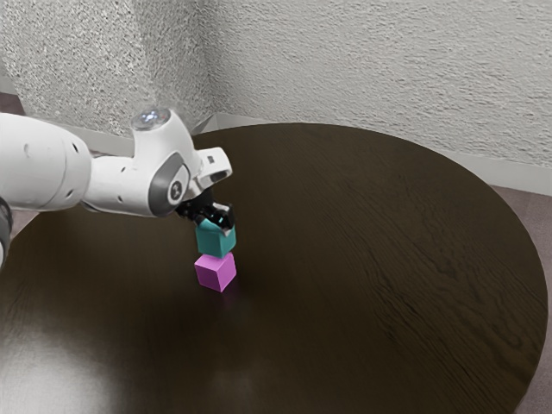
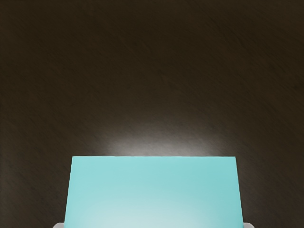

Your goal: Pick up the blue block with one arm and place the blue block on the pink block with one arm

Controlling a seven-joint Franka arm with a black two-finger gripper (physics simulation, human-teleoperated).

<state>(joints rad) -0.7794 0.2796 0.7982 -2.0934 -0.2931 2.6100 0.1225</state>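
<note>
The gripper held the blue block (image 1: 216,241) just above the pink block (image 1: 215,272), not yet set down on it. The blue block was a cube with no long axis. It hung upright and level, one vertical edge turned toward the camera, its sides roughly in line with the pink block's sides. The gripper (image 1: 214,216) came down on it from above, its black fingers (image 1: 203,216) pinching the block's upper part from two sides.

That hand hid most of the blue block's top face, and the blue block covered only part of the pink block's top. From the wrist camera the blue block (image 2: 154,192) was a broad pale turquoise face just under the hand, cut off by the frame's edge.

The pink block stood on the round dark wooden table (image 1: 388,259), toward the exterior view's left and well apart from every rim. Open tabletop (image 2: 152,71) spread widest toward the exterior view's right. The white arm (image 1: 103,181) reached in from the exterior view's left, above the table surface.
</note>
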